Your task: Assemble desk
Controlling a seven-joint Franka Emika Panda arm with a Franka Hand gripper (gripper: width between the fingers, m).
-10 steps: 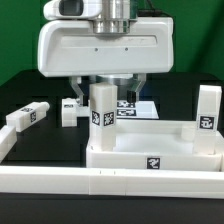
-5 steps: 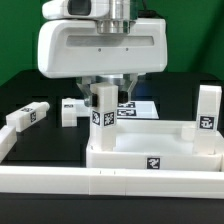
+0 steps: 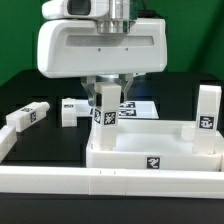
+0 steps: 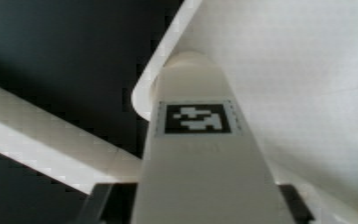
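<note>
At a corner of the panel [image 3: 150, 158], the tool [image 3: 107, 92] pinches an upright leg [image 3: 106, 116]. Hold it vertical while screwing it in.

Place: a robot manipulation lab, set up as a test rig rather than a home or shop.
Machine: a white robot arm [image 3: 100, 45] hung over the scene, its fingers [image 4: 108, 205] pressed to both sides of an upright leg [image 3: 107, 108].
Surface: a matte black tabletop [image 3: 50, 140] was fenced by long white rails [image 3: 110, 182].
Backdrop: a plain green screen [image 3: 200, 60] stood behind.
Markers: black-and-white tags [image 3: 153, 161] sat on the leg and the desk panel [image 3: 120, 158]; a marker board [image 3: 145, 104] lay flat on the tabletop.
</note>
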